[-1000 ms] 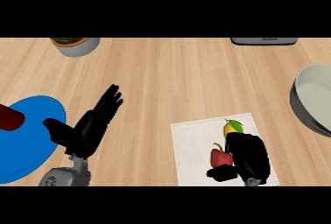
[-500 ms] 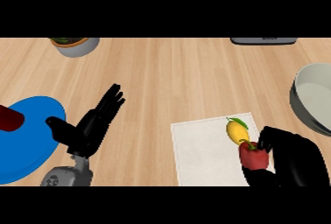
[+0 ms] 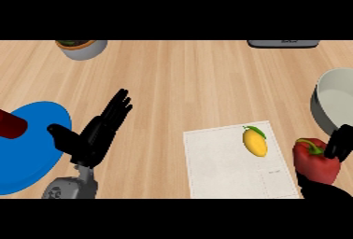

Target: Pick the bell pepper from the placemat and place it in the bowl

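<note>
Red bell pepper (image 3: 316, 161) had left the placemat (image 3: 221, 163), right robot hand (image 3: 339, 141) curled round it, presumably bound for the bowl (image 3: 318, 100); left robot hand (image 3: 96, 133) rested open.

The right robot hand (image 3: 339, 142) grips the bell pepper (image 3: 316, 161) beside the placemat (image 3: 221, 168).

Red bell pepper (image 3: 317, 163) just off placemat (image 3: 221, 163), near bowl (image 3: 338, 93).
</note>
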You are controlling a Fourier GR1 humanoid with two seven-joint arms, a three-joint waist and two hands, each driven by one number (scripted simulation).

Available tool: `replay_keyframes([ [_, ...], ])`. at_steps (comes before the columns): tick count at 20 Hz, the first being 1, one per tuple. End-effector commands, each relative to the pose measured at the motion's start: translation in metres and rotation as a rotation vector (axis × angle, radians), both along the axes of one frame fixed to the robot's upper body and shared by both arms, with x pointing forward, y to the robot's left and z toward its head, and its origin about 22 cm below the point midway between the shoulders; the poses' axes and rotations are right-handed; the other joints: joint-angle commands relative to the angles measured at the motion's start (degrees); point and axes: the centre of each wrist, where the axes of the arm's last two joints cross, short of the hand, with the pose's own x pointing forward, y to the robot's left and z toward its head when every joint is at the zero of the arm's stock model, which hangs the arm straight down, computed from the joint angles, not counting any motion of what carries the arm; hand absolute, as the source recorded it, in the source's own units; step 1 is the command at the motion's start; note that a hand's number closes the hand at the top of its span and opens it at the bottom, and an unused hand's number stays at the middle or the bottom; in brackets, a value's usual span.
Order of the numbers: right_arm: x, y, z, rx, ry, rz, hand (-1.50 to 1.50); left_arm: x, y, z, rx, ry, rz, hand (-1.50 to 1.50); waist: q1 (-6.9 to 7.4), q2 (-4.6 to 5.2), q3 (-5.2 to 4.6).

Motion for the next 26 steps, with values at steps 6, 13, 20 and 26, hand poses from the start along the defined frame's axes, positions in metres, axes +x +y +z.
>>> replay_keyframes([
  [6,0.014,-0.042,0.047,0.05,-0.127,-0.035,1.5,-0.008,-0.003,-0.005,-0.022,0.015,-0.008,0.0,0.2,0.06,0.06],
  [13,0.065,-0.092,0.039,0.118,-0.17,-0.082,1.5,0.005,0.005,0.003,-0.002,-0.022,0.005,0.0,0.36,0.21,0.08],
  [20,0.122,-0.151,0.01,0.091,-0.162,-0.106,1.5,0.006,-0.016,0.007,-0.02,0.001,-0.018,0.0,0.74,0.32,0.09],
  [26,0.15,-0.216,-0.023,-0.009,-0.096,-0.142,1.5,0.012,-0.005,0.008,-0.002,-0.01,-0.027,0.0,1.47,0.75,0.14],
])
